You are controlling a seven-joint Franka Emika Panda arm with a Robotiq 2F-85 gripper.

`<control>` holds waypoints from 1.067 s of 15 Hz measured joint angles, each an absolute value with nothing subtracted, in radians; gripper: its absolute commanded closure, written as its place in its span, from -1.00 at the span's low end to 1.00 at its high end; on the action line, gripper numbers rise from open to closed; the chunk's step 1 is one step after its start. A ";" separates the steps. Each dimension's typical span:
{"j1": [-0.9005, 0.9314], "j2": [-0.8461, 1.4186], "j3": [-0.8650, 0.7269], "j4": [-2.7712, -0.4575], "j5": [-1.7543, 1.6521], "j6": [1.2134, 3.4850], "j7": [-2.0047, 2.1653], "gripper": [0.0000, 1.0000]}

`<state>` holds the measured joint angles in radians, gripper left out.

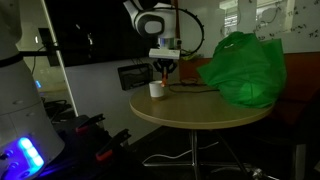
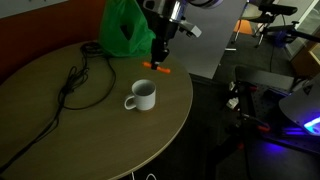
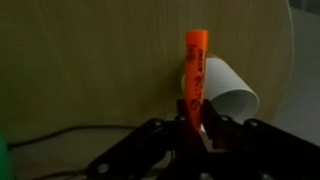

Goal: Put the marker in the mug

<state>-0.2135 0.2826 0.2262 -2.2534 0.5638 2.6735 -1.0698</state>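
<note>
The gripper (image 3: 198,128) is pinched narrow on the marker (image 3: 195,68), its fingers (image 3: 213,130) pressed to either side of the middle, so the marker sticks out crosswise on both sides of them. In both exterior views the gripper (image 1: 164,66) (image 2: 160,58) hangs over the desk (image 2: 60,120) near its edge, beside the bag (image 2: 125,30). The marker (image 2: 161,69) is clear of the mug (image 2: 142,96), which stands upright just beside it, nearer the desk's middle.

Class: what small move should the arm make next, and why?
Probably shift the gripper sideways toward the mug: the marker is clamped in it, but its tip hangs beside the mug, not over its opening.
</note>
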 measured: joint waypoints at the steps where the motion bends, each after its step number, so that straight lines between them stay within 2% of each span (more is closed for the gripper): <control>1: -0.233 0.286 0.253 -2.241 0.649 2.681 -1.161 0.90; 6: -0.304 0.312 0.375 -2.202 1.054 2.680 -1.531 0.90; 16: -0.319 0.375 0.423 -2.185 1.462 2.681 -1.950 0.90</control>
